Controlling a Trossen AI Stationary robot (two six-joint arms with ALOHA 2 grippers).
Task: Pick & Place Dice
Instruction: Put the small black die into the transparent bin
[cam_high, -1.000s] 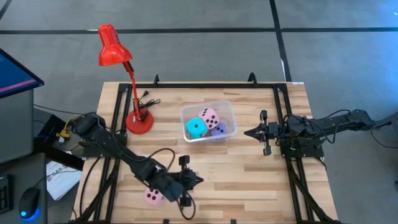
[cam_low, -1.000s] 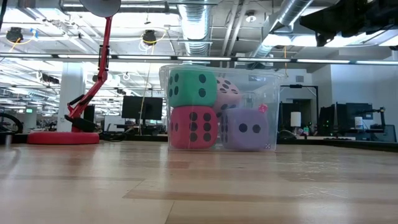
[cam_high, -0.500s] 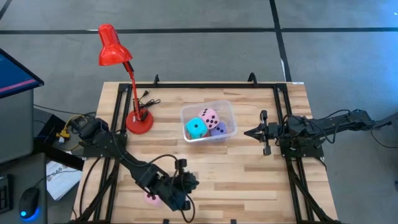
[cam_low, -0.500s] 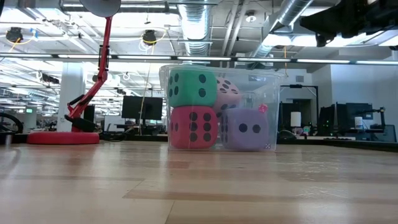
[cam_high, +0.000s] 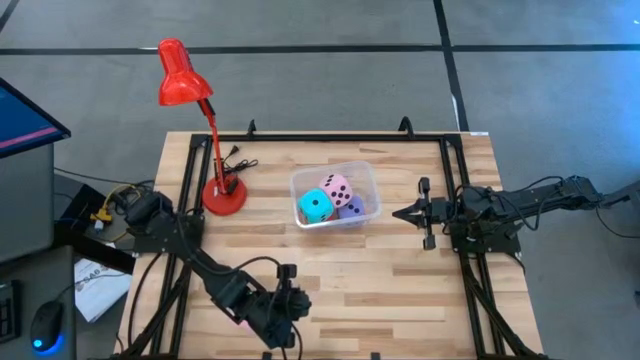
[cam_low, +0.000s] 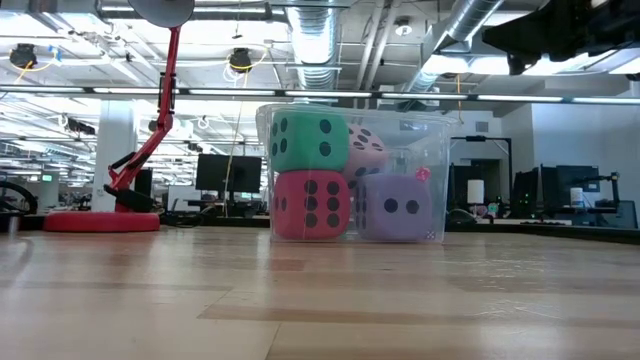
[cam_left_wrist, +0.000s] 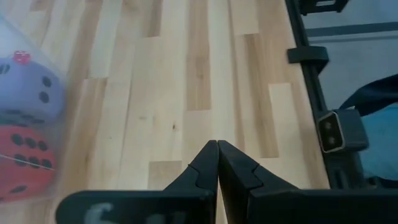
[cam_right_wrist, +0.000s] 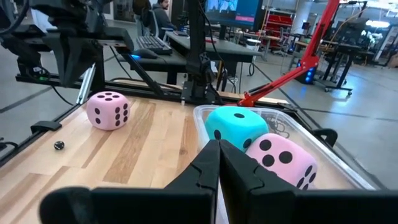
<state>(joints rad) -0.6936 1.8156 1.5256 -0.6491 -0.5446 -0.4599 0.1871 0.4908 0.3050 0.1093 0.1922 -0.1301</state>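
Your left gripper (cam_left_wrist: 217, 144) is clenched on nothing at the table's near edge, your right gripper (cam_high: 397, 212) waits clenched empty right of the clear bin (cam_high: 366, 178) holding the cyan die (cam_high: 316, 207), pink die (cam_high: 337, 189), lavender die (cam_high: 353, 208) and red die (cam_low: 310, 205), while the second pink die (cam_right_wrist: 107, 110) sits on the wood near the left arm.

1. The table (cam_high: 400, 270) is pale wood in light and tan planks, framed by black rails.
2. The clear bin (cam_high: 368, 181) holds a cyan die (cam_high: 316, 207), a pink die (cam_high: 337, 189), a lavender die (cam_low: 398, 207) and a red die (cam_low: 310, 204), all with dark pips.
3. A second pink die (cam_right_wrist: 107, 110) has dark pips.
4. The lamp (cam_high: 182, 74) is red.
5. The tiny spot (cam_low: 423, 174) above the lavender die looks pinkish red.
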